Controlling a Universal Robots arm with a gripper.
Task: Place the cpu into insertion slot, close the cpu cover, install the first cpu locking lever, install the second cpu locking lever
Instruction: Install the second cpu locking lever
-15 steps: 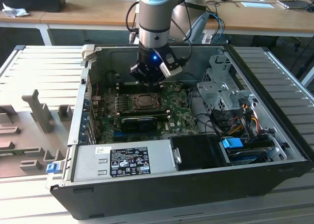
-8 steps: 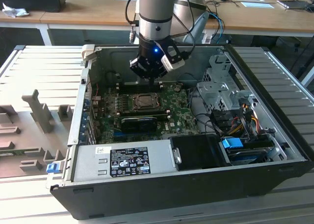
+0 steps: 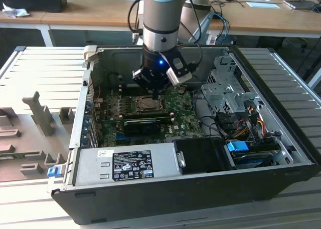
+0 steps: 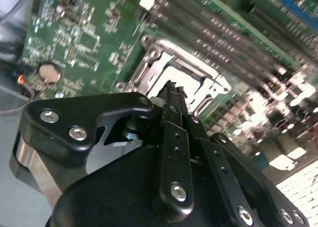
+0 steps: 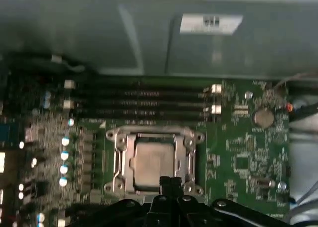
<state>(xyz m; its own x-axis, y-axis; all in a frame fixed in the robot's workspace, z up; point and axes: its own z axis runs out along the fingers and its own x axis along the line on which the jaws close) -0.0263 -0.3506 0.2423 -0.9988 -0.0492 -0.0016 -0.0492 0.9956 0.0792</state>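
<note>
The cpu [image 5: 150, 160] lies flat in the socket on the green motherboard, its dull silver top showing. The cpu cover [image 5: 119, 155], a silver frame, lies down around it, and its corner [image 4: 149, 63] also appears in the second wrist view. I cannot make out the locking levers. My gripper [image 3: 154, 92] hangs just above the socket [image 3: 149, 104] inside the open computer case. Its fingertips [image 5: 170, 182] are pressed together with nothing between them, over the socket's rim beside the cpu. In the second wrist view the gripper [image 4: 172, 88] stands shut over the same rim.
A long black card [image 3: 143, 125] lies next to the socket, towards the grey power supply [image 3: 125, 164]. Memory slots [image 5: 149, 95] run along the socket's other side. A metal drive cage [image 3: 225, 83] and coloured cables [image 3: 246, 124] are at the exterior view's right. The case walls enclose the board.
</note>
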